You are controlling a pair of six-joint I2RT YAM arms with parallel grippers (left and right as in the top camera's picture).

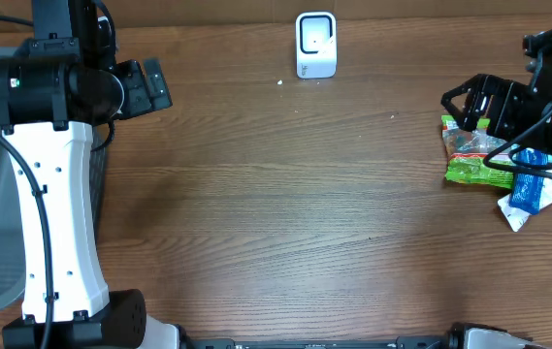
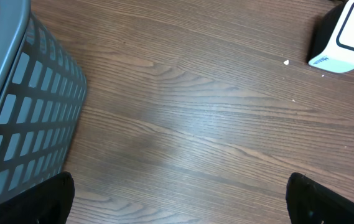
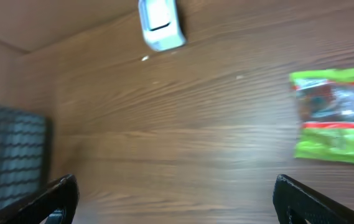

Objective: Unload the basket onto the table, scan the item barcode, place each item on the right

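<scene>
Grippers first: your right gripper [image 3: 177, 202] is spread wide, one fingertip in each lower corner of its wrist view. There's only bare table [image 1: 276, 223] between them, so nothing's held. The task item, a green snack packet [image 3: 335, 118], lies flat on the table at the right of that view, outside the gap between the fingers. It's too blurred to read a label or barcode. From overhead the gripper sits just by the packet's far left corner; it's well above the packet, not touching. A black cable crosses the packet's near edge. A blue & white pouch [image 1: 533, 191] lies against its right side, partly under the arm.

Your left gripper [image 2: 180, 202] is also wide open w/ nothing in it, over bare wood at the table's far left. A grey mesh basket [image 2: 33, 112] stands just beside it, at the left edge of the table.

The white barcode scanner [image 1: 315, 44] stands upright at the far edge, roughly mid-table. It's between the two arms and well apart from the packet.
</scene>
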